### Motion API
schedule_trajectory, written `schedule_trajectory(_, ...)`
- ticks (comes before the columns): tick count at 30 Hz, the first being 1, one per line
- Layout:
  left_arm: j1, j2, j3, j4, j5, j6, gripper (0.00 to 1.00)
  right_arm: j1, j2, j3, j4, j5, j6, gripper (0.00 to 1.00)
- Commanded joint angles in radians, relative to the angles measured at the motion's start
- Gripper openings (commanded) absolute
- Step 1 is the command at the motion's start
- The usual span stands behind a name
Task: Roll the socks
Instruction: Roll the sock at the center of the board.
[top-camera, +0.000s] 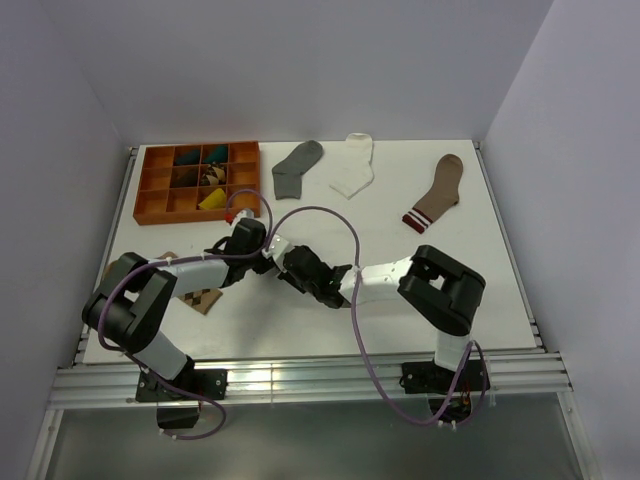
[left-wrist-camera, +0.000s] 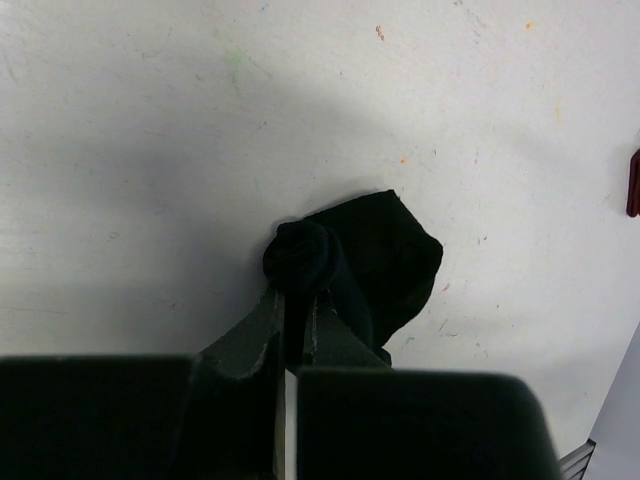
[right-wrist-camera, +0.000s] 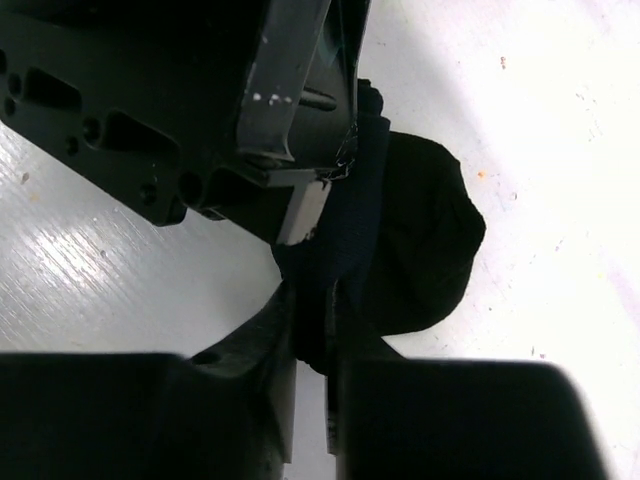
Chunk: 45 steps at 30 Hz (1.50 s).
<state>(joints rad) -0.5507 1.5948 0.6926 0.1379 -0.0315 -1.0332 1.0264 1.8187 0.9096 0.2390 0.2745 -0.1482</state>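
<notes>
Ok, near left first: the diamond-patterned sock (top-camera: 205, 298) lies flat on the white table (top-camera: 500, 300), partly under my left arm.

Mid-table, both arms meet over the black sock (left-wrist-camera: 385, 260).
- My left pincer (left-wrist-camera: 300, 300) is clamped shut on it. A tight rolled knob of fabric sits right at the fingertips, and the unrolled rest fans out flat on the table to the right in the left wrist view.
- My right pincer (right-wrist-camera: 312, 300) comes in from the opposite side with a narrow jaw gap. A fold of the same sock is pinched between the fingers, so it's gripping too.
- The two pincers are nearly tip to tip, and the sock bridges them.
- From the top camera the sock is mostly hidden under the pincers.

Far row, left to right:
- The orange divided tray (top-camera: 150, 185) is at the far left. Some compartments hold small bundles, dark teal and yellow among them.
- The grey sock (top-camera: 297, 167) is just right of the tray, flat and unrolled.
- The white sock (top-camera: 353, 165) is beside the grey one, not touching it, also flat.
- The brown sock with striped cuff (top-camera: 438, 190) is further right, well apart, with its cuff toward the near side.
</notes>
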Motion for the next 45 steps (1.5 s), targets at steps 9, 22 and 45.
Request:
schedule_trajectory(9, -0.009, -0.051, -0.030, 0.003, -0.021, 0.022, 0.46, -0.126, -0.048, -0.031, -0.035, -0.259, 0.137, 0.00)
schedule_trajectory(22, -0.005, -0.167, -0.133, 0.101, -0.053, 0.004, 0.65, -0.339, 0.005, 0.044, -0.113, -0.794, 0.375, 0.00)
schedule_trajectory(45, -0.008, -0.061, -0.151, 0.238, -0.014, -0.065, 0.61, -0.493, 0.249, 0.123, -0.066, -1.111, 0.720, 0.00)
